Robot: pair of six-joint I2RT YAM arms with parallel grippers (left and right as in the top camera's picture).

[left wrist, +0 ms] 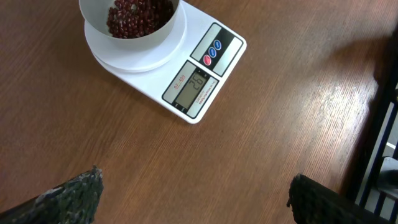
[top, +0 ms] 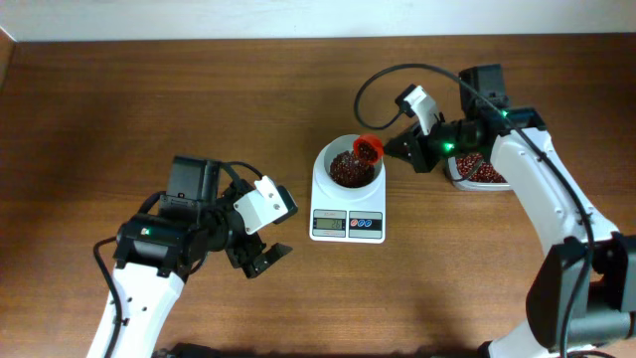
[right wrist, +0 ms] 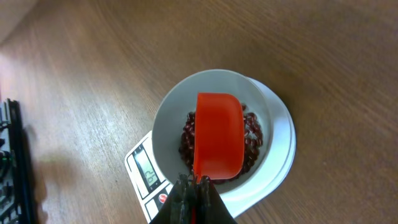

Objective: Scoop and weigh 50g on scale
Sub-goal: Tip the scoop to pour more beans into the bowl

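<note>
– On the scale (top: 347, 225), where are we at?
– Display (left wrist: 194, 86) reads 26, so I'd call it roughly halfway to 50. Beans (right wrist: 252, 140) heaped in bowl (right wrist: 168, 112) on the scale, mid-table; more in tub (top: 477, 171) by right arm
– Grippers?
– Right gripper (right wrist: 194, 190) clamped on scoop (right wrist: 217, 134) handle, scoop over bowl, beans still in it. Left gripper (top: 260, 249) spread wide, holding nothing, near scale
– Left to do?
– More scoops, I'd say, then trim near target. Other print on scale face too small to read
</note>
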